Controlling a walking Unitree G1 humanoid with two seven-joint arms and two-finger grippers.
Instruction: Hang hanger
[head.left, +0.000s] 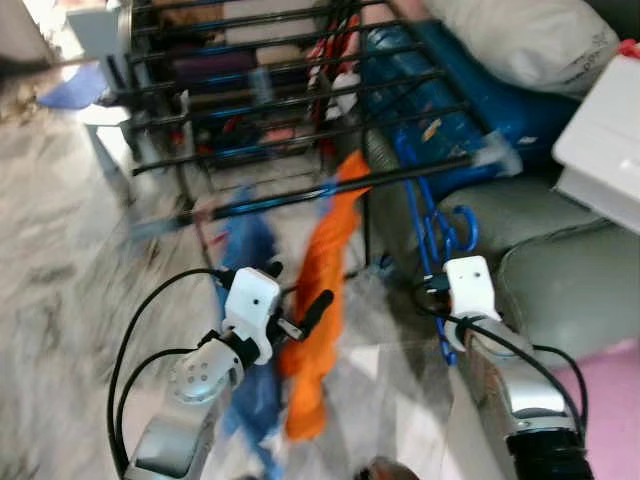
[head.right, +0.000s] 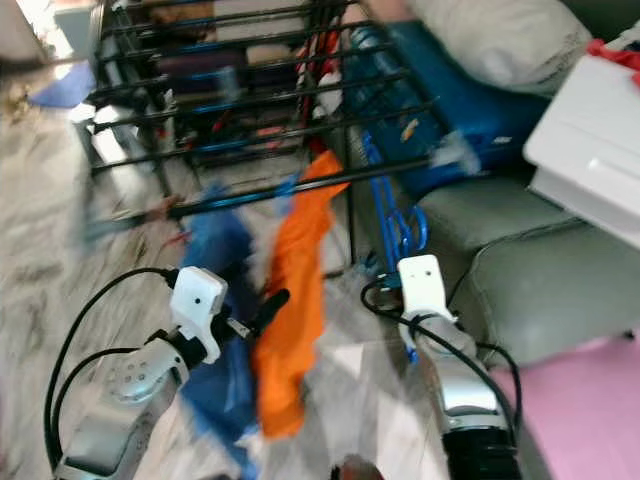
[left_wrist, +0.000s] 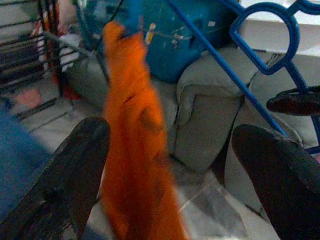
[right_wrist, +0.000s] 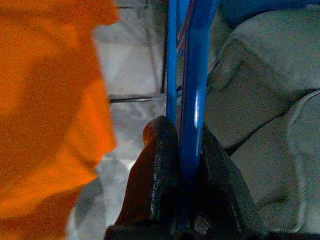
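Observation:
A blue plastic hanger (head.left: 428, 225) stands upright by the front rail of a black drying rack (head.left: 300, 110), with its hook (head.left: 462, 226) near the grey sofa. My right gripper (right_wrist: 187, 165) is shut on one of the hanger's blue bars (right_wrist: 195, 75), low on the hanger and in front of the sofa. My left gripper (head.left: 300, 302) is raised at the left and is open, with nothing between its fingers (left_wrist: 75, 170). It points at an orange cloth (head.left: 322, 280) that hangs from the rail. Whether the hanger rests on the rail I cannot tell.
A blue cloth (head.left: 250, 250) hangs beside the orange one. Right of the rack is a grey sofa (head.left: 560, 260) with a blue bag (head.left: 450, 90) and a pale pillow (head.left: 530, 40). A white box (head.left: 605, 140) juts in at the right. The floor (head.left: 70, 270) is marbled.

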